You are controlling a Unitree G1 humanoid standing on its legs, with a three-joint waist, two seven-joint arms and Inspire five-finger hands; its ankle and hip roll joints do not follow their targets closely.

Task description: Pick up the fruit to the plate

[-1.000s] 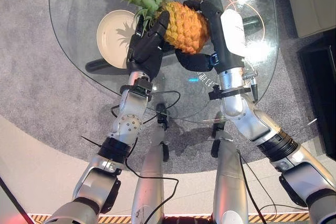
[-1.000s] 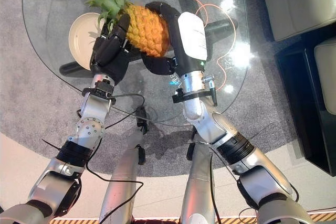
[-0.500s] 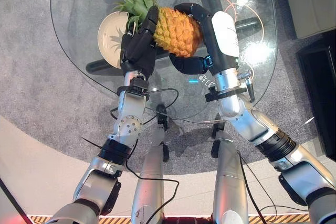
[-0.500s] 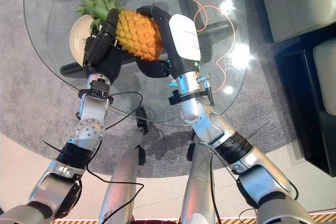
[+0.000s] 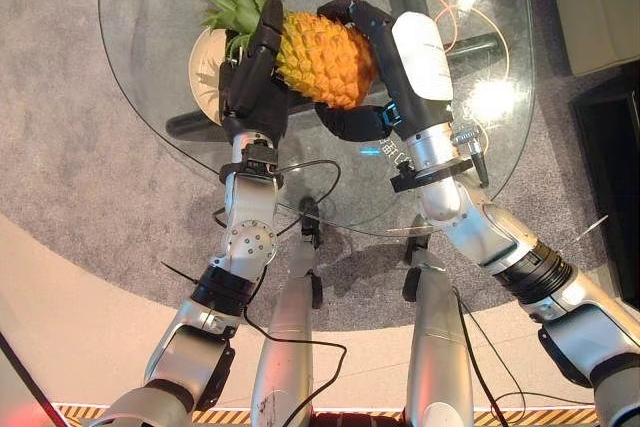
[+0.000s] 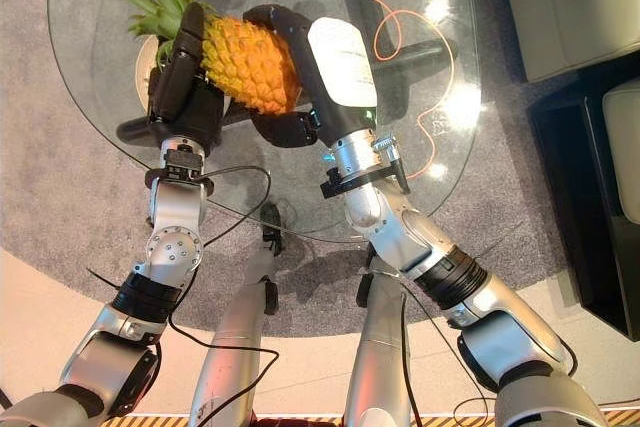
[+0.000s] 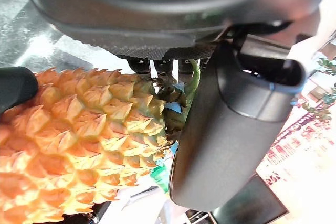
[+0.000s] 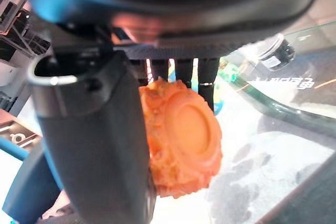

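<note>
Pineapple (image 5: 320,57) held by right hand (image 5: 375,67) curled round base, left hand still open at crown end, above glass table (image 5: 480,147); leaves over plate (image 5: 205,67) near table's left edge.

Worktop (image 5: 150,97) is clear glass, glossy with hard glare spots. Pineapple (image 5: 320,57) – rough, scaly orange skin, stiff green leaves. Plate (image 5: 205,72) looks smooth, matt cream. Both hands (image 5: 250,87) (image 5: 375,47) – dark matt plastic, right one with a glossy white cover. Floor is grey carpet (image 5: 60,147).
</note>
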